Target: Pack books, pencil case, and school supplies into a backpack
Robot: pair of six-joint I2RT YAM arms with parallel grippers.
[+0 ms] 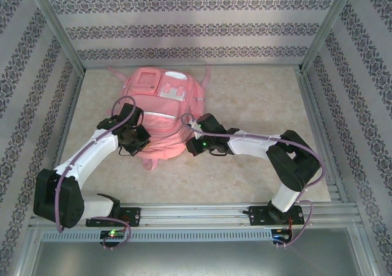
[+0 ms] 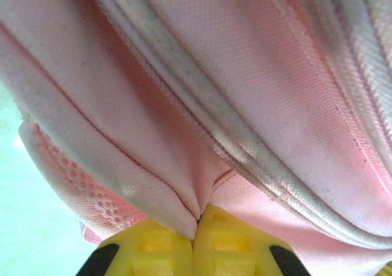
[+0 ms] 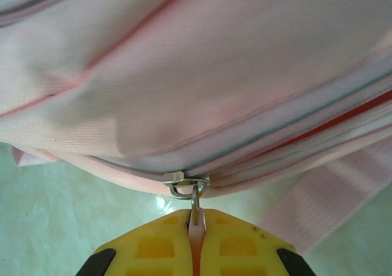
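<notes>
From above, the pink backpack (image 1: pixel 160 104) lies flat on the pale bench (image 1: pixel 263 98), a little left of the middle and towards the back, with its front pockets facing up. The left pincer (image 1: pixel 139 139) sits against the bag's lower left edge. The right pincer (image 1: pixel 192 145) meets its lower right edge. The two arms reach in from opposite sides. Patterned walls (image 1: pixel 184 28) stand around the bench on three sides.

In the left wrist camera, the left pincer (image 2: pixel 197 222) is clenched, its yellow fingers (image 2: pixel 153 245) pressed together on a pinched fold of the backpack (image 2: pixel 257 80) fabric. A pale piped seam (image 2: pixel 202 117) runs diagonally across the bag above the grip, and a bit of mesh (image 2: pixel 92 190) shows at lower left. The bench (image 2: pixel 24 227) appears as a pale patch in the left corner.

In the right wrist camera, the right pincer (image 3: pixel 196 220) is clenched on the thin pink zip pull (image 3: pixel 196 227), which hangs from a metal slider (image 3: pixel 185 185) on the edge of the backpack (image 3: pixel 184 68). The zip line runs up and to the right from the slider. A pink strap (image 3: pixel 324 196) lies on the bench (image 3: pixel 61 208) at lower right.
</notes>
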